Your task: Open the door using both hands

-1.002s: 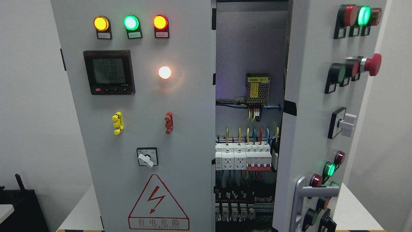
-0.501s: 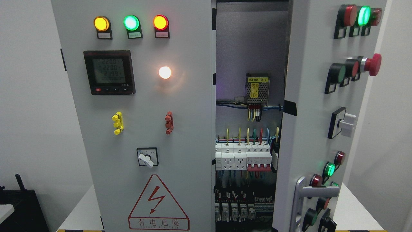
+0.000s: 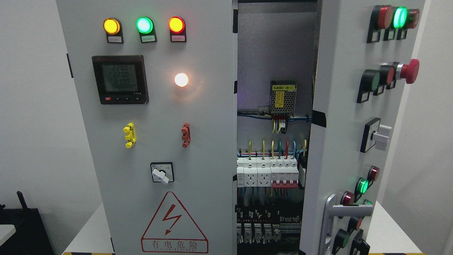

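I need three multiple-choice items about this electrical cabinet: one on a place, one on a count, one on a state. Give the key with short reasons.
1. Where is the warning triangle?
A. low on the left door
B. on the right door
C. inside the cabinet

2. How many lamps are in the left door's top row?
A. two
B. three
C. five

3. What is the state of the right door?
A. shut
B. removed
C. swung open

Key: 1 A, it sits below the rotary switch. 2 B, yellow, green, red. 3 C, breakers and wiring show in the gap.
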`<state>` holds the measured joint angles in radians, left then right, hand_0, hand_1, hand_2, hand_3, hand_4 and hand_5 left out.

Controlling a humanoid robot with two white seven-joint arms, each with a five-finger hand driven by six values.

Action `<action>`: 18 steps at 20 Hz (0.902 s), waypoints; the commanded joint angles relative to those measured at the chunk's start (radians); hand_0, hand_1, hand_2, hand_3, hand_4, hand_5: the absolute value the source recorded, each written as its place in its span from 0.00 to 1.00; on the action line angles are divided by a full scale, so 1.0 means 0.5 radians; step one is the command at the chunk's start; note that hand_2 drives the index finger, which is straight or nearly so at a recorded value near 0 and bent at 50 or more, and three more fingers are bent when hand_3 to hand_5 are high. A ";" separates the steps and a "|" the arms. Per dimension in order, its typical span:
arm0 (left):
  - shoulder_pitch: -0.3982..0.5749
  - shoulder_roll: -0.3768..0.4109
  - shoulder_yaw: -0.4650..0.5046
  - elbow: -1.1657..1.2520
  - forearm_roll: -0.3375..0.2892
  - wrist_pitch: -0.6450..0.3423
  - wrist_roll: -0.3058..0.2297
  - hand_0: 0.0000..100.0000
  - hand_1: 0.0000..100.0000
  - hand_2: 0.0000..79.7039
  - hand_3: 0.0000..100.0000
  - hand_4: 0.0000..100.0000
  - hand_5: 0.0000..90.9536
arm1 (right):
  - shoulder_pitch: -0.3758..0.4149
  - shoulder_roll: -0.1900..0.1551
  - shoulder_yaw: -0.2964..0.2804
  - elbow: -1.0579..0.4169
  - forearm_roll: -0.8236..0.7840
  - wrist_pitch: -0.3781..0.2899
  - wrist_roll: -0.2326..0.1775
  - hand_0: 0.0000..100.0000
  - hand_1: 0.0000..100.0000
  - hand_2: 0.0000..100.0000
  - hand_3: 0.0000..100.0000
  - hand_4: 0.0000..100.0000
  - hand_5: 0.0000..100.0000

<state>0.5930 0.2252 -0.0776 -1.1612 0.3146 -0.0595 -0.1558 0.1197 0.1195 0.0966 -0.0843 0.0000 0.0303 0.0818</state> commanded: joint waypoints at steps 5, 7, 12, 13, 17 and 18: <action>0.038 0.917 0.081 -0.926 0.631 -0.117 -0.139 0.00 0.00 0.00 0.00 0.03 0.00 | 0.000 0.000 0.000 0.000 -0.037 0.001 0.002 0.00 0.00 0.00 0.00 0.00 0.00; 0.038 1.031 0.124 -0.975 0.757 -0.133 -0.145 0.00 0.00 0.00 0.00 0.03 0.00 | 0.000 0.000 0.000 0.000 -0.037 0.001 0.002 0.00 0.00 0.00 0.00 0.00 0.00; 0.050 1.194 0.225 -1.181 1.076 -0.136 -0.195 0.00 0.00 0.00 0.00 0.03 0.00 | 0.000 -0.003 0.000 0.000 -0.037 0.001 0.002 0.00 0.00 0.00 0.00 0.00 0.00; 0.059 1.215 0.253 -1.221 1.122 -0.136 -0.198 0.00 0.00 0.00 0.00 0.03 0.00 | 0.000 0.000 0.000 0.000 -0.037 0.001 0.002 0.00 0.00 0.00 0.00 0.00 0.00; 0.069 1.271 0.382 -1.325 1.227 -0.136 -0.265 0.00 0.00 0.00 0.00 0.03 0.00 | 0.000 0.000 0.000 0.000 -0.037 0.001 0.002 0.00 0.00 0.00 0.00 0.00 0.00; 0.069 1.277 0.413 -1.353 1.230 -0.136 -0.280 0.00 0.00 0.00 0.00 0.03 0.00 | 0.000 0.000 0.000 0.000 -0.037 0.001 0.002 0.00 0.00 0.00 0.00 0.00 0.00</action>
<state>0.6212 0.6810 0.0167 -1.6239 0.8375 -0.1271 -0.2765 0.1197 0.1195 0.0966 -0.0844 0.0000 0.0303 0.0811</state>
